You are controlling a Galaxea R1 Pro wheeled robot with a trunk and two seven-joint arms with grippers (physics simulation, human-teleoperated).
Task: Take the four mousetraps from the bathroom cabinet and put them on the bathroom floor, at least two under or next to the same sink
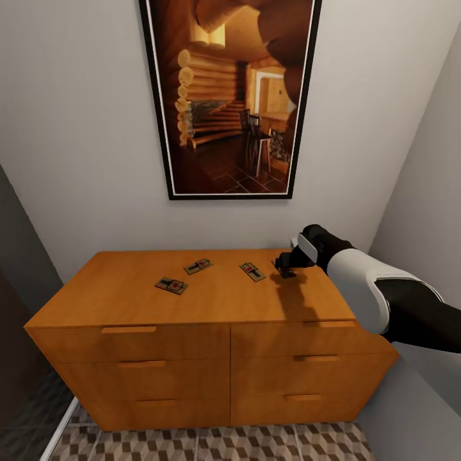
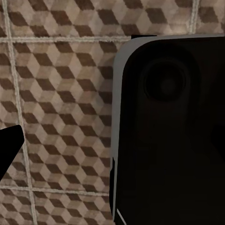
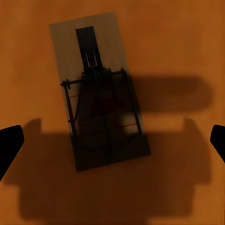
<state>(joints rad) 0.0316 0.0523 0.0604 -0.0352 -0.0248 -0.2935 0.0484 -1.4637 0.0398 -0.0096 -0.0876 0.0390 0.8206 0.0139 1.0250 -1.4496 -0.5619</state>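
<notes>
Three mousetraps (image 1: 171, 285) (image 1: 198, 266) (image 1: 253, 271) lie flat on top of the orange-brown cabinet (image 1: 192, 346). My right gripper (image 1: 285, 266) hangs over the cabinet top's right part, just right of the third trap. In the right wrist view a fourth mousetrap (image 3: 98, 89) lies directly below the right gripper (image 3: 112, 140), which is open, its two dark fingertips (image 3: 9, 145) far apart at the frame's edges, and the trap is untouched. The left wrist view looks down on the bathroom floor (image 2: 61, 93); one dark fingertip (image 2: 8, 147) shows there.
A large framed picture (image 1: 230, 96) hangs on the wall behind the cabinet. Walls close in on both sides. Cube-patterned floor tiles (image 1: 192, 445) show in front of the cabinet. A dark, grey-edged part of my own body (image 2: 168, 126) blocks half of the left wrist view.
</notes>
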